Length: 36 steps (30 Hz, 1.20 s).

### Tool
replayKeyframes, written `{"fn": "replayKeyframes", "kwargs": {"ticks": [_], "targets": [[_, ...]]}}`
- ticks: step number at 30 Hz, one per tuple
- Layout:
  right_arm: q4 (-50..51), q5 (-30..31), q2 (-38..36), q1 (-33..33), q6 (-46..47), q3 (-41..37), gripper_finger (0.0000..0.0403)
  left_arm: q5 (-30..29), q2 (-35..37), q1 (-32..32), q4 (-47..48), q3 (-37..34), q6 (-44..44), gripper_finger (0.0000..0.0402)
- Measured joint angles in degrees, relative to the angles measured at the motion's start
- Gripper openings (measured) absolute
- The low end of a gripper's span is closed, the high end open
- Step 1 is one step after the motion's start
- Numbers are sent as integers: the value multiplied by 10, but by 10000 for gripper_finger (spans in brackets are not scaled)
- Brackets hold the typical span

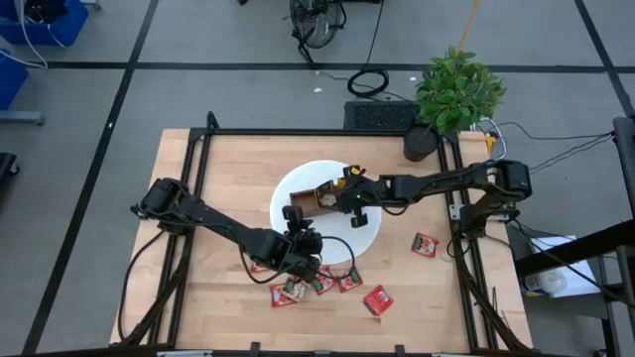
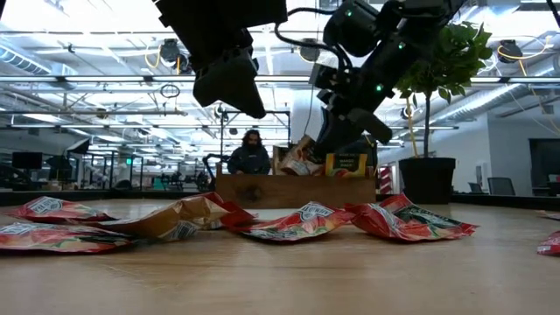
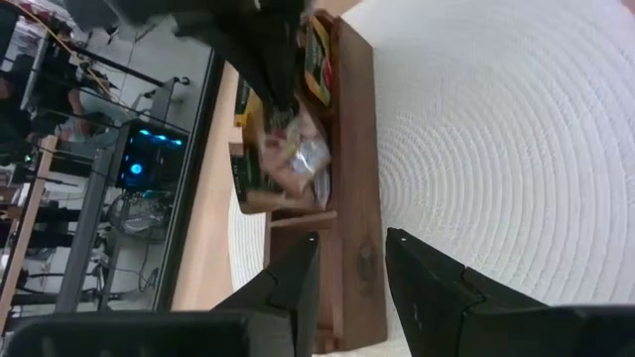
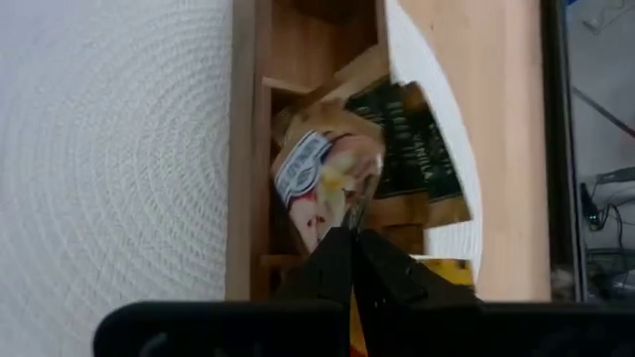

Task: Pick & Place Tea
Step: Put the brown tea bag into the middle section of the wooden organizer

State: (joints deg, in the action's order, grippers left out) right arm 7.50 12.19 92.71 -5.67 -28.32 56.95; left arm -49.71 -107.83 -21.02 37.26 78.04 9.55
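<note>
**A:** Where is the right end effector [image 1: 349, 195]?

**B:** Over the brown three-compartment wooden tray [image 1: 310, 201], which sits on the round white woven mat [image 1: 298, 183] in the middle of the pale wooden worktop [image 1: 218, 178]. In the right wrist view its fingers are pinched together on the edge of a tan, flat square tea sachet with a printed label [image 4: 325, 183], and that sachet stands tilted inside a tray compartment. A dark green sachet with gold lettering [image 4: 409, 149] lies just beside it in the tray.

**A:** And the left end effector [image 1: 301, 241]?

**B:** It hangs above the near edge of the mat, close to the tray's end. The left wrist view shows its two dark fingers [image 3: 298, 283] apart with a clear gap, and nothing between them; the tray's wooden wall [image 3: 355, 188] shows beyond that gap.

**A:** Where is the rest of the tea?

**B:** A cluster of red and tan sachets [image 1: 310, 285] lies flat on the worktop below the left end effector, some overlapping. One red sachet [image 1: 376, 300] lies a little apart to their right, and another red sachet [image 1: 426, 244] rests farther off, near the right arm's base. In the low view the crumpled red sachets [image 2: 306, 220] spread across the foreground, with the tray behind them.

**A:** Anything else?

**B:** A green potted plant [image 1: 454, 94] stands at the worktop's far right corner, and a person [image 2: 249, 156] shows in the room behind.
</note>
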Motion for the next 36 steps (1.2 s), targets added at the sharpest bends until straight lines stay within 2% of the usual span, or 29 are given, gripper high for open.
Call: {"fn": "replayKeyframes", "kwargs": {"ticks": [11,17,26,36], "targets": [[-22,5,22,8,-18,0,0,1,0,11,1,0,1,122],[-27,74,14,25,-89,0,0,6,0,11,2,0,3,122],[56,76,14,41,-104,47,0,6,0,11,2,0,4,122],[64,46,33,41,-103,64,0,6,0,12,1,0,10,122]]}}
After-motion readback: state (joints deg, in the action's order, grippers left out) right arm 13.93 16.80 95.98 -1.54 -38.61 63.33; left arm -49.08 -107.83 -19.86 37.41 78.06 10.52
